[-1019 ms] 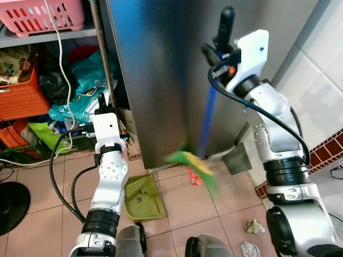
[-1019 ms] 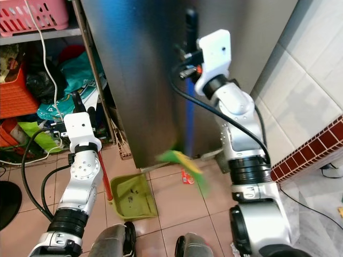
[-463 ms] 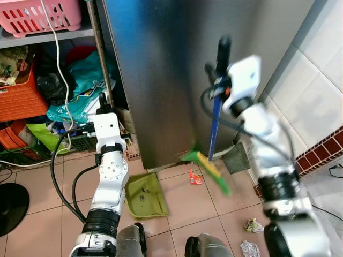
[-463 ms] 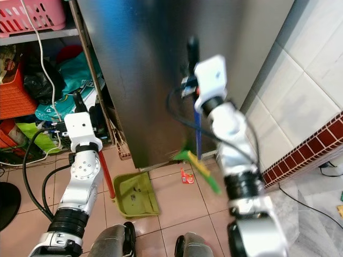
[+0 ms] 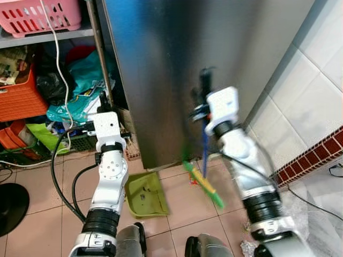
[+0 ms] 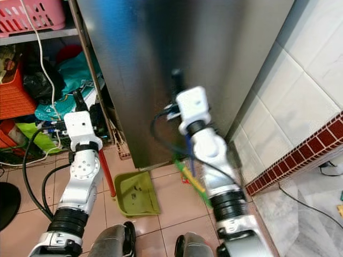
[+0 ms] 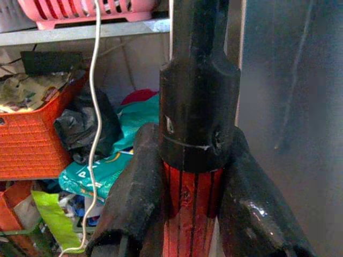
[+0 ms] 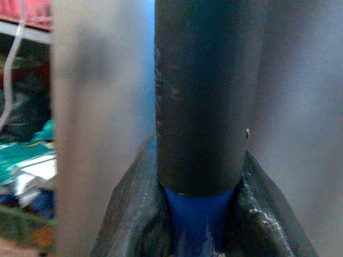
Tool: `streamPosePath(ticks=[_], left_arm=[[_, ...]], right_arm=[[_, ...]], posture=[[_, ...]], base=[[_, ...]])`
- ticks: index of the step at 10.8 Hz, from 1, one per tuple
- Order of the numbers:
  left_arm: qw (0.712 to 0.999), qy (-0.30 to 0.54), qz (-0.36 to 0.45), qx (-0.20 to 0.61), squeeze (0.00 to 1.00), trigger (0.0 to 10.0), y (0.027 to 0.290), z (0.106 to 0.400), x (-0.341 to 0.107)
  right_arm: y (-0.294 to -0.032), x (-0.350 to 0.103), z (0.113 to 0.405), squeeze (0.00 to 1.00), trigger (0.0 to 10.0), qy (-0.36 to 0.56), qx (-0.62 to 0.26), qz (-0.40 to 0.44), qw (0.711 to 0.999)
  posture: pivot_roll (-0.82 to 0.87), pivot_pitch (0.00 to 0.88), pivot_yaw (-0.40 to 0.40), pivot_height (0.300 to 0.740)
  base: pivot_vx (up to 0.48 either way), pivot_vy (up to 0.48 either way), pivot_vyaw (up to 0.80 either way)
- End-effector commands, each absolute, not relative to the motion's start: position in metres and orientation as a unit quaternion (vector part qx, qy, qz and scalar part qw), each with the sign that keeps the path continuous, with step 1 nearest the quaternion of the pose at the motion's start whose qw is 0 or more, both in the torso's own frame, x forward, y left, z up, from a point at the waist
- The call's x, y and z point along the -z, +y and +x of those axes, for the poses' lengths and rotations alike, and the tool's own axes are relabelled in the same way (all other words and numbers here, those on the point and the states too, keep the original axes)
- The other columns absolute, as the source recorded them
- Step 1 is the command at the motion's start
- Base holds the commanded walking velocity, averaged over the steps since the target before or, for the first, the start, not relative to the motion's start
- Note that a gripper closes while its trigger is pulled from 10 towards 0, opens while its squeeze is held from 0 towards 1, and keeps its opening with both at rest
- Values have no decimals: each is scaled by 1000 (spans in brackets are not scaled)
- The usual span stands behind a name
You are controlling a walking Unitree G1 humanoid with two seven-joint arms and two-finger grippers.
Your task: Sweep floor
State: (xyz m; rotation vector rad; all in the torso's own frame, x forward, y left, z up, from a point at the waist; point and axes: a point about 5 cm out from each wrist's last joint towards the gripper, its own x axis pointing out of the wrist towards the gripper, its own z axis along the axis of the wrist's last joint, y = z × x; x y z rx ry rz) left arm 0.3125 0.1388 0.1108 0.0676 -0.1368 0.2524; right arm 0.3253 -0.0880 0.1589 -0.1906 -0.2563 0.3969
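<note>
My right gripper (image 5: 202, 108) is shut on the broom's blue handle (image 5: 204, 147) just below its black grip, in front of the steel cabinet. The broom's green and yellow bristles (image 5: 204, 185) hang blurred over the tiles, right of the green dustpan (image 5: 144, 194). The dustpan lies flat on the floor, and its red handle (image 6: 106, 174) rises to my left gripper (image 5: 101, 101). That gripper is shut on the red handle (image 7: 192, 198) below its black cap. In the right wrist view both fingers (image 8: 134, 214) press the blue shaft (image 8: 199, 211).
A tall steel cabinet (image 5: 177, 53) stands straight ahead, with a white tiled wall (image 5: 313, 91) on the right. Shelves on the left hold a pink basket (image 5: 40, 15), an orange crate (image 5: 19, 96) and bags. Crumpled litter (image 5: 248, 248) lies at bottom right; a black round base (image 5: 9, 206) sits at left.
My right arm has swung left with the broom, carrying the bristles across the tiles towards me. The left arm and dustpan have stayed put.
</note>
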Motion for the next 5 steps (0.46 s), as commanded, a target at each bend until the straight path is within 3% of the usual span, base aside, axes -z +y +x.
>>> streamPosePath(ticks=[1, 5], left_arm=[[987, -106, 27, -117, 0, 10000, 136, 315, -126], [987, -104, 25, -117, 0, 10000, 136, 314, -126]], right_arm=[[-83, -161, 323, 0, 10000, -137, -210, -89, 964], [-76, -162, 320, 0, 10000, -103, -266, -55, 957]], posture=[[-49, 157, -12, 740], [-57, 165, -12, 740]], base=[[0, 0, 0], [0, 0, 0]])
